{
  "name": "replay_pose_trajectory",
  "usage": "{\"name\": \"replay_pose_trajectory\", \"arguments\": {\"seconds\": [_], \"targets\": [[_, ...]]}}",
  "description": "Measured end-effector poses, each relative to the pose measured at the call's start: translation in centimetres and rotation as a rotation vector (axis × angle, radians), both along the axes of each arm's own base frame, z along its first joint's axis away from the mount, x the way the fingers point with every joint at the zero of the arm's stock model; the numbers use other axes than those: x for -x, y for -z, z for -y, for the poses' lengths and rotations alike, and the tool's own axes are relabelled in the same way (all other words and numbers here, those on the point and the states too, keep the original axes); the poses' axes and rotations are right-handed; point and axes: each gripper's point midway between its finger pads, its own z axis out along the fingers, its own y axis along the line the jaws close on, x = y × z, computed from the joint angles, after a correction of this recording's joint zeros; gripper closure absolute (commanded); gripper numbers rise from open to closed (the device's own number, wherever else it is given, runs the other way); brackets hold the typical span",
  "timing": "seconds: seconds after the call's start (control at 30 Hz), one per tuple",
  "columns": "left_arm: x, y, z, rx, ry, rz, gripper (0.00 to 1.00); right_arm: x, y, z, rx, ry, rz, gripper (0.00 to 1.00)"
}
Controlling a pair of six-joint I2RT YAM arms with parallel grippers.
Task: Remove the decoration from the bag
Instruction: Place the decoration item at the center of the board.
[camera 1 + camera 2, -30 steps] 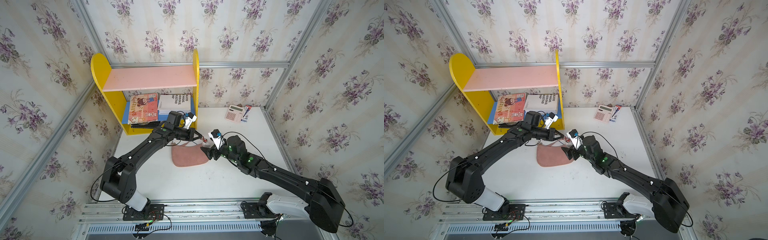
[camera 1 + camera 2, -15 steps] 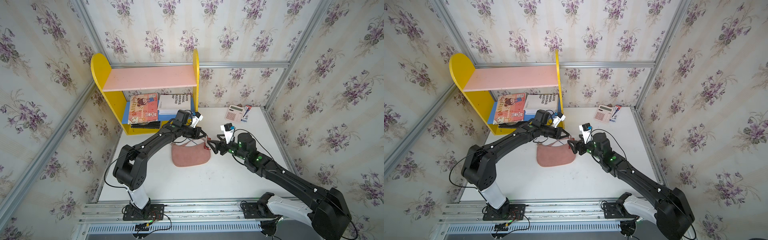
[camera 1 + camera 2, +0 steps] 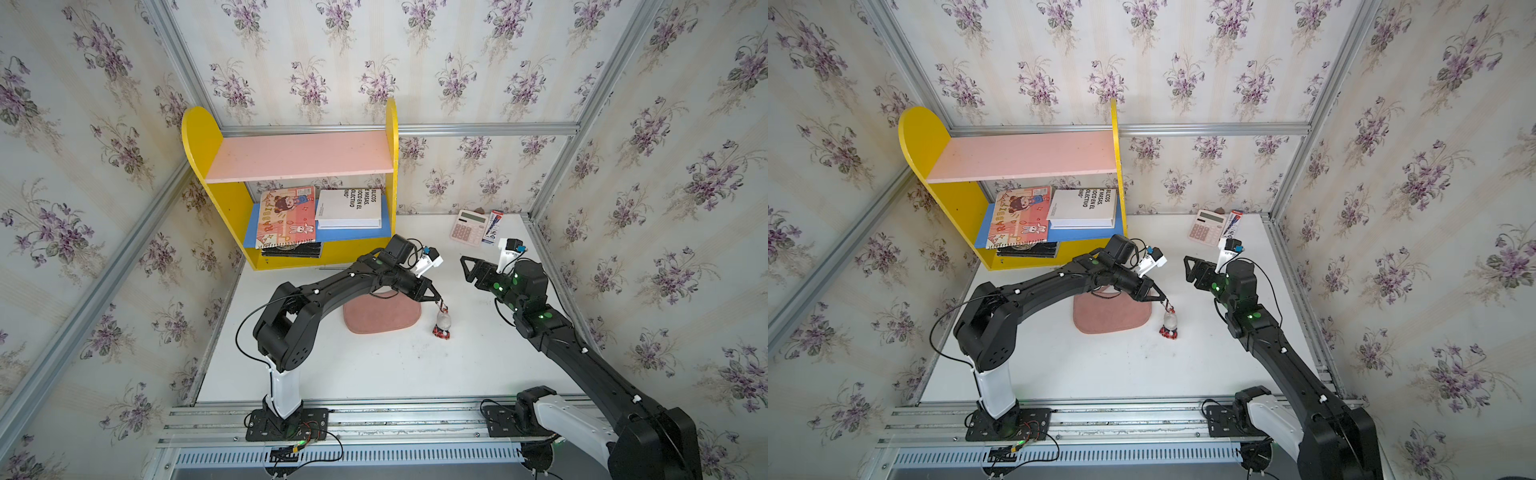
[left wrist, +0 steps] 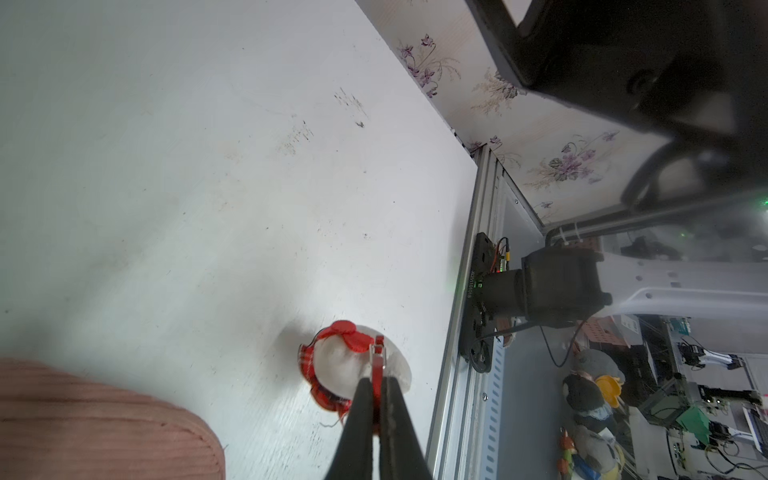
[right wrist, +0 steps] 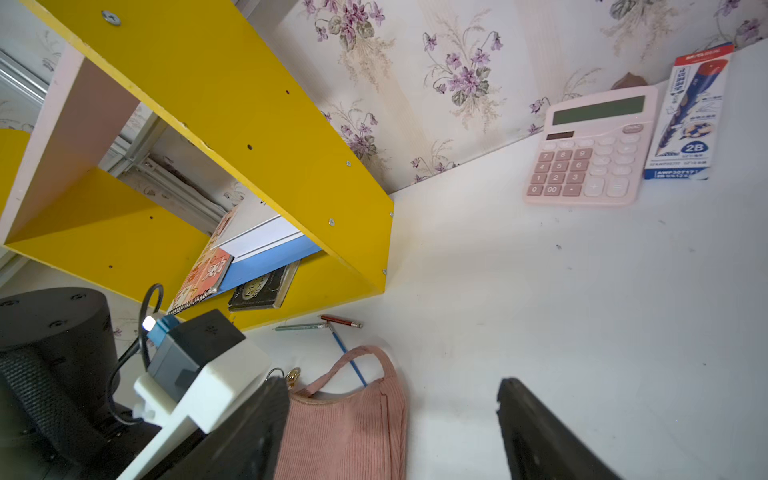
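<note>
Bag (image 3: 380,316) lies flat on table (image 3: 374,370), its top edge hidden under left arm (image 3: 332,286). Left gripper (image 3: 436,300) is clamped together on the red loop of decoration (image 3: 443,322), which hangs just right of the bag, apart from it; table contact unclear. Right gripper (image 3: 468,269) has jaws wide apart and is empty. One bag, one decoration.

White table (image 3: 374,365) with bag (image 3: 380,316), calculator (image 3: 469,227), shelf (image 3: 199,166)

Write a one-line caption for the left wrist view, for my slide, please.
Left pincer, shut on the red loop of the decoration, holds it over the table, apart from the bag.
</note>
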Motion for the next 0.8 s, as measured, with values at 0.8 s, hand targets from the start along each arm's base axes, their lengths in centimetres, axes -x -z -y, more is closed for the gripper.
{"name": "replay_pose_trajectory", "arguments": {"seconds": [0.8], "targets": [[-9.9, 8.2, 2.7, -0.127, -0.015, 0.269, 1.0, -0.3, 4.4, 1.7, 0.039, 0.101, -0.143, 0.2]]}}
